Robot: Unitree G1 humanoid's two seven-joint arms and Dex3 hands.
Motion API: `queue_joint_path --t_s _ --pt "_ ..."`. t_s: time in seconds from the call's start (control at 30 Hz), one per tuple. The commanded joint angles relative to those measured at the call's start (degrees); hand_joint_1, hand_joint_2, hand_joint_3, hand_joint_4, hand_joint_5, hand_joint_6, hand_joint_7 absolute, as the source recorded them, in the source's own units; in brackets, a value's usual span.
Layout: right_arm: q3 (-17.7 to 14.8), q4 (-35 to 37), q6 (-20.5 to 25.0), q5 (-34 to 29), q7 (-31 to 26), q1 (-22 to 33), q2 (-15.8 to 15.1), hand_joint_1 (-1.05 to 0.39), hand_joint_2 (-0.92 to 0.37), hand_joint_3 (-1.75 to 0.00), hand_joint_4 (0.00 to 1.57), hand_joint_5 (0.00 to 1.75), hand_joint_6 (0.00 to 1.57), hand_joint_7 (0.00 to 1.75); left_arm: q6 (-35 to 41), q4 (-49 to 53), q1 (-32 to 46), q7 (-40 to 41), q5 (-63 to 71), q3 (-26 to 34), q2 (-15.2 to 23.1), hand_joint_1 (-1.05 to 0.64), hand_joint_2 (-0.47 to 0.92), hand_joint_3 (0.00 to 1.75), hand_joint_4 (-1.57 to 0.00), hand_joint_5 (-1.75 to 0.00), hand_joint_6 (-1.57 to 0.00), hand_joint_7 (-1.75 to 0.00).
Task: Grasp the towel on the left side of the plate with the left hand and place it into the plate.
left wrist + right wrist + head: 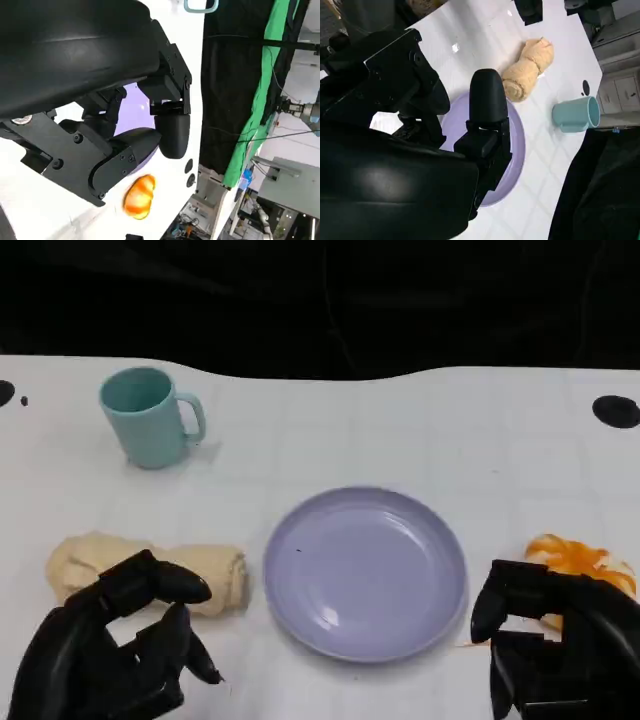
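On the white table, left of the lavender plate, a rolled cream towel is seen lying on its side, just beside the plate's rim but apart from it. The left hand is shown near the towel's near edge, its fingers curled nearly shut; nothing is gripped, and contact with the cloth cannot be determined. The plate is shown bare. At its right, an orange object is partly hidden behind the right hand, whose fingers are curled downward with nothing held. A teal mug stands upright well behind the towel, handle turned toward the plate side.
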Motion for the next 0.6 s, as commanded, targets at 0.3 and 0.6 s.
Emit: queue_joint_path --t_s 0.3,0.6 --pt "-0.6 0.8 -2.2 -0.3 1.2 -0.1 -0.7 0.11 -0.51 -1.43 0.80 1.75 0.64 1.66 -2.0 1.4 -0.6 -1.5 0.6 0.3 1.5 -0.18 0.51 1.11 -0.82 -1.66 -0.79 -1.44" --pt "0.2 0.0 -2.5 -1.1 1.0 0.5 -0.2 0.11 -0.50 -1.43 0.80 1.75 0.64 1.65 -2.8 0.8 -0.4 -2.1 0.8 1.4 3.2 -0.21 0.53 0.98 -0.75 -1.24 -0.87 -0.78"
